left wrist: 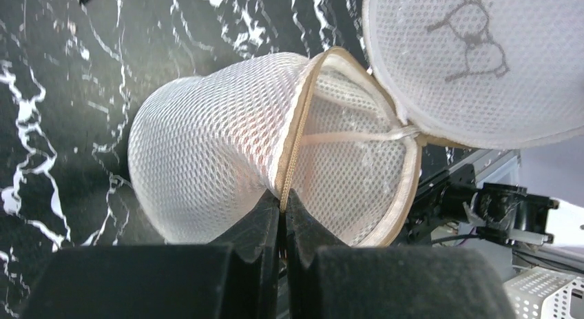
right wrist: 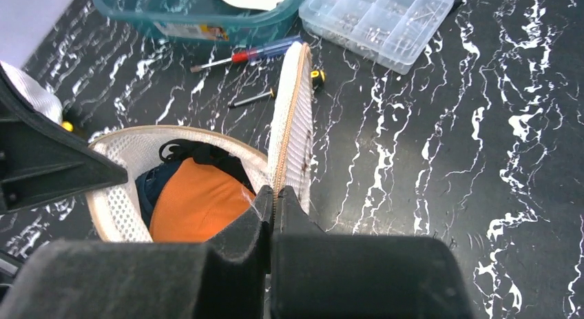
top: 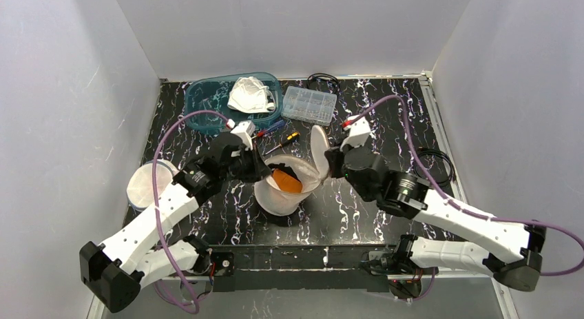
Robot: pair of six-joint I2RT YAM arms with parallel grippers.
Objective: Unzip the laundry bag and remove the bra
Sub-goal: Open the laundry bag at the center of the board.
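white arms (top: 148, 226), black joints (top: 403, 188) — purple cables (top: 394, 96)

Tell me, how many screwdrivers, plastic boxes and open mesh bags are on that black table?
Screwdrivers: 2 (red screwdriver, black screwdriver)
Plastic boxes: 2 (teal tub, clear parts box)
Open mesh bags: 1 (laundry bag)
Total: 5

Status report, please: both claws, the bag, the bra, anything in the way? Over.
Left claw shut on bag rim. Right claw shut on lid edge. Bag unzipped, lid up, orange bra inside. Nothing covers the mouth.
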